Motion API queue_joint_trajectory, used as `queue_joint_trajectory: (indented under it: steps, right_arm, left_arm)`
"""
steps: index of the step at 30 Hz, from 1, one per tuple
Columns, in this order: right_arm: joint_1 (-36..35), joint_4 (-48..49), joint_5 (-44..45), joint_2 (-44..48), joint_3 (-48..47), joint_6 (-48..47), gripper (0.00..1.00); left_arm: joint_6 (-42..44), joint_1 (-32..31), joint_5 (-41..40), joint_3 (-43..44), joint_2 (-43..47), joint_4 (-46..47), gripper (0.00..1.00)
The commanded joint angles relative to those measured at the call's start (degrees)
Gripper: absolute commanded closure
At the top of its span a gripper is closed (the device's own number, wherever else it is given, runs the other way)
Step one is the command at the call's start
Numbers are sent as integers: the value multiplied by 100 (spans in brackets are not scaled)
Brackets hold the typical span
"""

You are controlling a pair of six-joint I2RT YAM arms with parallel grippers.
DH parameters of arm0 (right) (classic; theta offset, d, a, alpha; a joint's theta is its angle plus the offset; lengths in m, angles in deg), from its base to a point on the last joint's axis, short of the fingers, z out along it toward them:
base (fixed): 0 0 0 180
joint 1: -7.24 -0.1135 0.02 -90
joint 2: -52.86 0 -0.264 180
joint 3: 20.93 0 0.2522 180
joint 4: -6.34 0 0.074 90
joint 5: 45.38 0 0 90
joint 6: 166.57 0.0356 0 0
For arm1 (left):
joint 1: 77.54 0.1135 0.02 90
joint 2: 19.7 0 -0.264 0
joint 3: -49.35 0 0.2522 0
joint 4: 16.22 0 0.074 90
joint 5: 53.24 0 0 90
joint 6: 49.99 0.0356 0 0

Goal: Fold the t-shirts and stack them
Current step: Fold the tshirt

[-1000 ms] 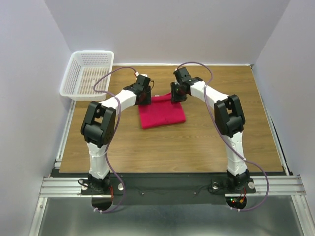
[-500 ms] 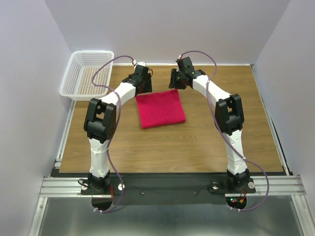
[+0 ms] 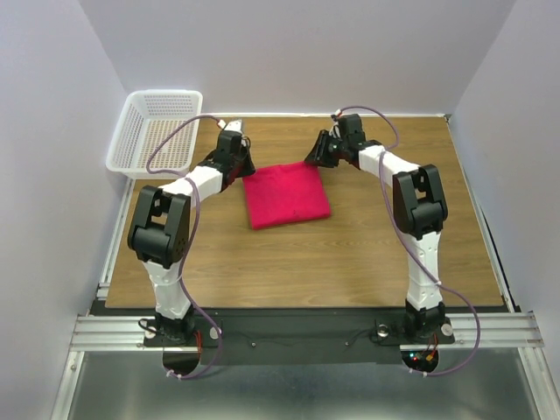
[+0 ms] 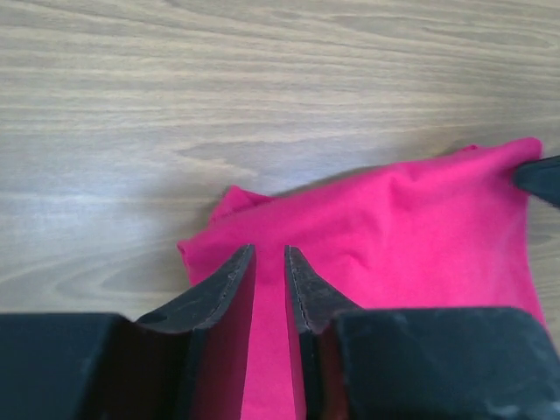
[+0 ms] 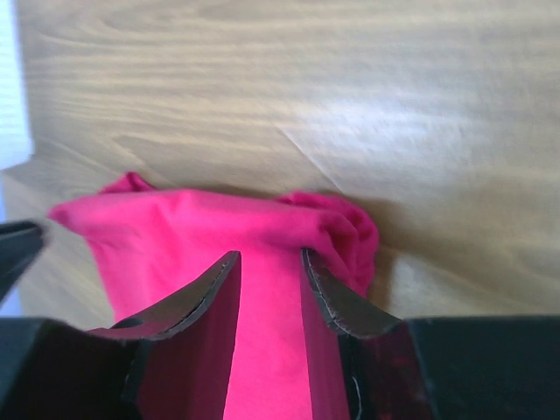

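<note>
Both my pincers are down at the far edge of the crimson-pink t-shirt (image 3: 287, 194). It's lying folded into a rough square on the wooden table (image 3: 350, 254), right between the two of them.

My left pincer (image 4: 269, 254) sits over the shirt's far left corner. Its jaws are nearly together, just a thin slit with pink cloth showing in it. Honestly I can't tell if it's actually pinching the fabric or only sitting over it.

My right pincer (image 5: 269, 258) is at the other far corner, where the cloth bunches up just ahead of its right finger. Its jaws are a bit wider, with pink in the gap too, and again I can't tell if it has a grip.

The white mesh basket (image 3: 166, 94) is well off to the left of my left pincer.
</note>
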Motion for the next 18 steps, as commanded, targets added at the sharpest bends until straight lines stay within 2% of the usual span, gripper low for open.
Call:
queue_joint_trajectory:
  steps: [1, 2, 14, 18]
  right_arm:
    - [84, 911, -470, 35, -123, 68, 62]
    - [110, 937, -470, -44, -141, 68, 62]
    - [339, 1087, -531, -616, 96, -81, 68]
    - [365, 1087, -382, -274, 254, -178, 69]
  left_arm:
    - [3, 274, 455, 32, -372, 662, 74]
    - [12, 300, 491, 76, -443, 689, 76]
    - [118, 494, 685, 551, -1402, 707, 76]
    - [162, 512, 641, 543, -1148, 628, 69]
